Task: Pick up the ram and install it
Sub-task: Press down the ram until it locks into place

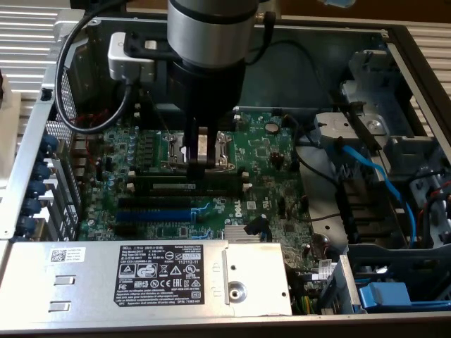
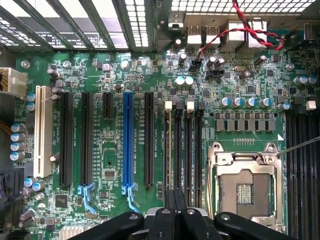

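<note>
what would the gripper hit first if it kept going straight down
Most likely the memory slots on the motherboard, right below the gripper; the gap left is hard to judge.

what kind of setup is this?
Looks like a PC assembly or repair bench: an opened Dell desktop case lying on its side, its green motherboard exposed with the CPU socket empty, and the robot's gripper lowered over the board.

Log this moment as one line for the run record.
hand: down over memory slots | beside: CPU socket | ram grasp: no
</note>
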Robot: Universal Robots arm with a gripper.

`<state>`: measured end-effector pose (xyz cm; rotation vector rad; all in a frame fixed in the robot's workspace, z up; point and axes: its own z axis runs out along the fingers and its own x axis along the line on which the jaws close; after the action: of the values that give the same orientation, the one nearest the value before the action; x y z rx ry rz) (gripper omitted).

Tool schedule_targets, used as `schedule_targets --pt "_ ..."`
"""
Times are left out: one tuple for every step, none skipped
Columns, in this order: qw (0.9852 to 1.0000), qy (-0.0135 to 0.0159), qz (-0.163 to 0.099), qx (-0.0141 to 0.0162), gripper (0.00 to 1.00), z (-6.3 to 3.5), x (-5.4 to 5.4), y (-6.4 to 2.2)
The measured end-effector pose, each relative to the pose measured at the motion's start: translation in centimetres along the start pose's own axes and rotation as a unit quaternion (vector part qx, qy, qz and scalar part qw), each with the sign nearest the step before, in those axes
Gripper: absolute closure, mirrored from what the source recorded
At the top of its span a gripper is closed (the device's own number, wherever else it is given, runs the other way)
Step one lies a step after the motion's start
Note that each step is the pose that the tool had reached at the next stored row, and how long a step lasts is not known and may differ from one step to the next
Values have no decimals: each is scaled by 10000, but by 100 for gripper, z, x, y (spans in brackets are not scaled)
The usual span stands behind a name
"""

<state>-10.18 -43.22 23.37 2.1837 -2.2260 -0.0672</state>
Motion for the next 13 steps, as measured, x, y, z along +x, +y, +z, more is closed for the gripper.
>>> schedule_targets --pt "10000 1 -1 0 90 3 -1 -2" --pt "10000 2 -2 0 90 6 -1 -3" --pt "10000 2 -3 -1 90 7 -1 -4" --pt "10000 3 -5 -1 90 9 -1 -4" --pt "10000 2 -6 -1 90 11 -1 -5" --pt "10000 2 -7 -1 90 13 -2 -5" --pt "10000 3 -9 -1 90 14 -2 -5" --pt "10000 3 -10 -1 90 16 -3 -5" --pt "10000 2 -11 0 90 18 -5 -6" --pt "10000 2 -12 0 90 19 -7 -5" --pt "10000 2 -13 0 90 20 -10 -5" --pt "10000 3 -14 -1 90 21 -10 -5" --pt "10000 4 -15 -1 90 22 -10 -5"
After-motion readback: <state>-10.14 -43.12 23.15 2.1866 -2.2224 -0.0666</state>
